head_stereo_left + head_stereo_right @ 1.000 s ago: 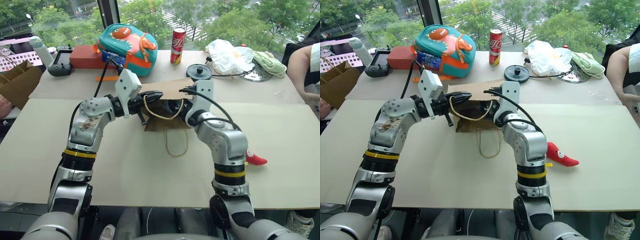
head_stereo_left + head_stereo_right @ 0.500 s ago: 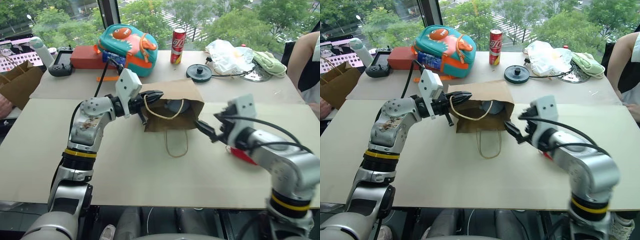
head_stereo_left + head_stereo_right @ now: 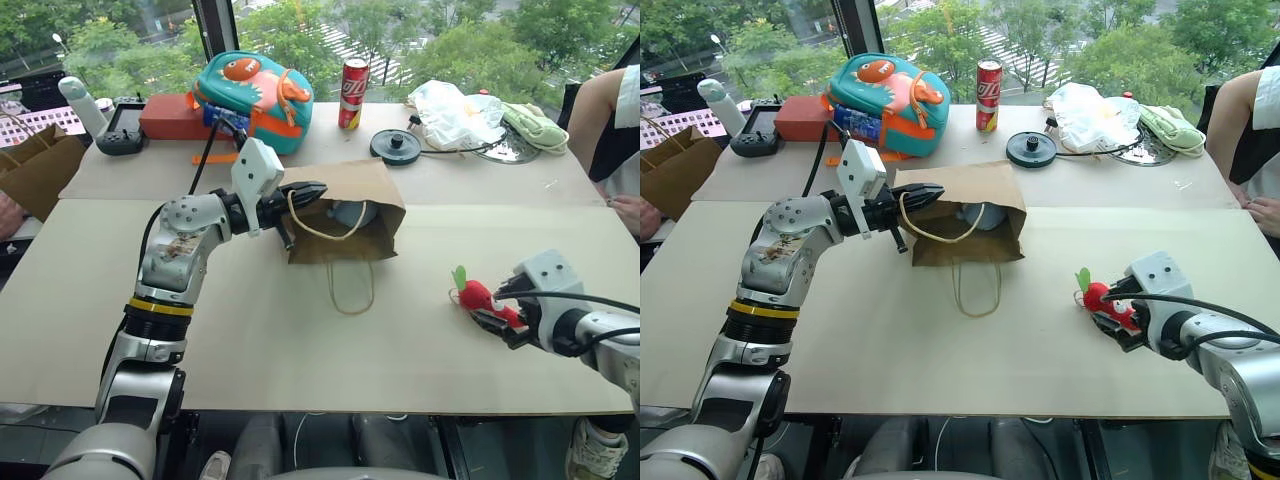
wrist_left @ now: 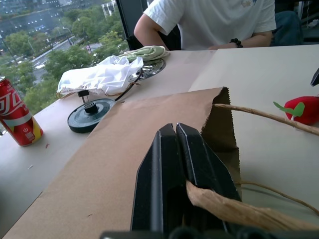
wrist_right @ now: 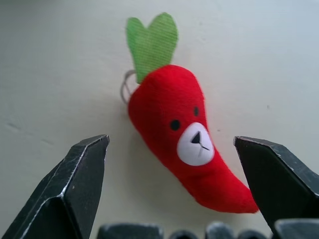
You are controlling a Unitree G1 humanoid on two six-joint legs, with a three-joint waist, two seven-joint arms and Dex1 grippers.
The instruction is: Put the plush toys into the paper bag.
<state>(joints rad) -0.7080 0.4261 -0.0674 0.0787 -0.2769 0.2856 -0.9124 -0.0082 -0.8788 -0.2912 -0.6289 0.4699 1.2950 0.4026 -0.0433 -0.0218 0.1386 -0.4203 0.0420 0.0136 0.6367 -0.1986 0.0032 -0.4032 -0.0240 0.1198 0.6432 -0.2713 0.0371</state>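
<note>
One red chili toy (image 5: pixel 182 134) lay flat on the surface (image 3: pixel 300 340), well right of the paper bag (image 3: pixel 345 210). Its long axis ran from the green leaves to the pointed tip, slantwise between my right end effector (image 3: pixel 1108 312) fingers (image 5: pixel 75 184), which stood spread wide, one on each side, not touching. That end effector was by far the nearer. My left end effector (image 3: pixel 305 190) was pressed together on the bag's handle, holding the mouth open toward the toy; a bluish-grey toy (image 3: pixel 352 212) showed inside.
</note>
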